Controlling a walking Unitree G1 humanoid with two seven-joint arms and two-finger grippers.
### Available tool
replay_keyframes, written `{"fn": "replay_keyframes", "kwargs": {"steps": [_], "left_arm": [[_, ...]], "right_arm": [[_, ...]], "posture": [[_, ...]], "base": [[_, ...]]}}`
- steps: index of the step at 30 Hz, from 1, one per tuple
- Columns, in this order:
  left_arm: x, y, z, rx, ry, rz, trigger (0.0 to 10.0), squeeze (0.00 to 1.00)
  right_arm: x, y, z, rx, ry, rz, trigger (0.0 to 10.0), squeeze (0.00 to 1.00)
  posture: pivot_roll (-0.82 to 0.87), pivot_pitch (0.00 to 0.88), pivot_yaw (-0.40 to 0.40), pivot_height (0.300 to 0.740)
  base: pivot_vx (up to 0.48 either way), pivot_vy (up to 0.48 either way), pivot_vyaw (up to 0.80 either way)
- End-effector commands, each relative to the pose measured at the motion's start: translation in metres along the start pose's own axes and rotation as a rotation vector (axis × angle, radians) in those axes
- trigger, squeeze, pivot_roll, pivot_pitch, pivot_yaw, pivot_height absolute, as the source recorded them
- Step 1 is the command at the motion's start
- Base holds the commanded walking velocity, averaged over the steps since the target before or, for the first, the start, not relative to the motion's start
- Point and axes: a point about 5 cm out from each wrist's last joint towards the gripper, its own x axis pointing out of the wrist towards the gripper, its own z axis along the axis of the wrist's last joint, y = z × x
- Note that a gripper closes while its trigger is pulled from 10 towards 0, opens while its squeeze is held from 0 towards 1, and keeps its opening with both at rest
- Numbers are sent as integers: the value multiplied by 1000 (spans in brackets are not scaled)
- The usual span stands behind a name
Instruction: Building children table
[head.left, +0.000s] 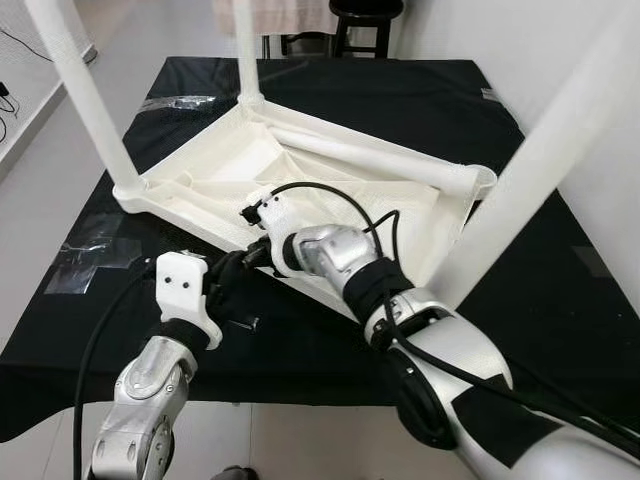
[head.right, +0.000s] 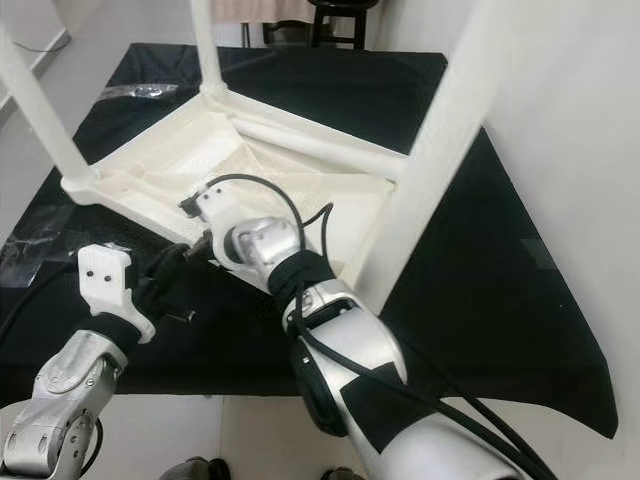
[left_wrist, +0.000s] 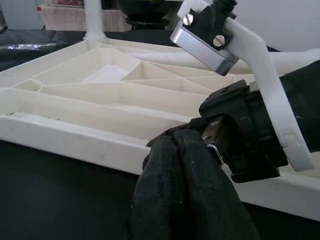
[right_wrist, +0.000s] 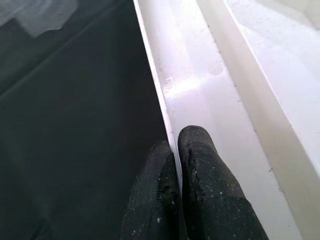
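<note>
Your white children's table (head.left: 300, 170) lies upside down on the black-covered surface (head.left: 560, 300), its ribbed underside facing up and taking most of the middle. Three legs stand up from its corners: one (head.left: 85, 95) at the left corner, one (head.left: 245, 50) at the far corner, and a thick one (head.left: 545, 150) at the right corner, close to the head camera. A fourth leg (head.left: 370, 158) lies flat across the underside near the far right edge.

You have the right claw (right_wrist: 179, 150) at the table's near rim. Its two black fingers (right_wrist: 200, 165) are pinched together with the thin white rim edge between them, one finger on the dark cloth side and the other on the white flange.

Your left claw (left_wrist: 185, 145) sits just beside that rim too, its fingers pressed together with nothing between them, their tips right up against the right arm's black wrist housing (left_wrist: 245, 130).

Pieces of clear tape (head.left: 95, 250) lie on the cloth near the surface's left edge, and another strip (head.left: 180, 101) lies toward the far left corner. A dark stool (head.left: 365, 20) stands beyond the far edge. No readable writing or brand mark shows on any part.
</note>
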Motion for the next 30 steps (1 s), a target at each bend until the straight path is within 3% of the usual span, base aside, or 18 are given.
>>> {"fn": "replay_keyframes", "kwargs": {"steps": [1,2,5,7,10,12,13,15,16,23,25,28,30], "left_arm": [[2,-24,-5,-21,11,-128,10000,0],[2,-25,-5,-18,12,-127,10000,0],[1,-26,-5,-11,12,-126,10000,0],[1,-26,-5,-8,12,-125,10000,0],[1,-25,-5,-5,10,-117,10000,0],[1,-22,-4,-9,4,-80,10000,0],[2,-18,-4,-23,1,-46,10000,0],[2,-15,-3,-32,-1,-22,10000,0],[1,-9,-3,-43,0,30,10000,0],[-4,13,-6,-27,28,177,10000,0],[-11,29,-7,-10,33,271,10000,0],[-13,34,-8,1,39,304,10000,0],[-18,45,-10,18,51,380,10000,0]], "right_arm": [[-2,-1,16,42,-98,-77,8235,0],[2,10,20,28,-135,-46,10000,1000],[5,31,29,38,-210,5,10000,1000],[4,35,34,70,-247,17,10000,1000],[0,31,39,91,-306,35,10000,1000],[-8,19,41,89,-382,42,10000,1000],[-13,11,39,93,-413,49,10000,576],[-16,6,38,95,-433,52,10000,576],[-22,-4,34,100,-455,56,10000,0],[-45,-30,9,109,-518,68,10000,0],[-56,-43,-11,142,-518,24,10000,0],[-58,-47,-17,161,-508,2,10000,0],[-66,-53,-27,193,-519,-25,10000,0]], "posture": [[49,131,-64,740],[66,125,-74,740],[67,124,-74,740],[65,124,-74,740],[53,124,-70,740],[45,124,-64,740],[39,124,-59,740],[39,124,-59,740],[33,125,-54,740],[28,125,-45,740],[27,125,-36,740],[26,124,-35,740],[23,122,-28,740]], "base": [[0,0,0],[0,0,0],[0,0,0],[0,0,0],[0,0,0],[0,0,0],[0,0,0],[0,0,0],[0,0,0],[0,290,0],[0,480,0],[0,480,0],[0,480,0]]}}
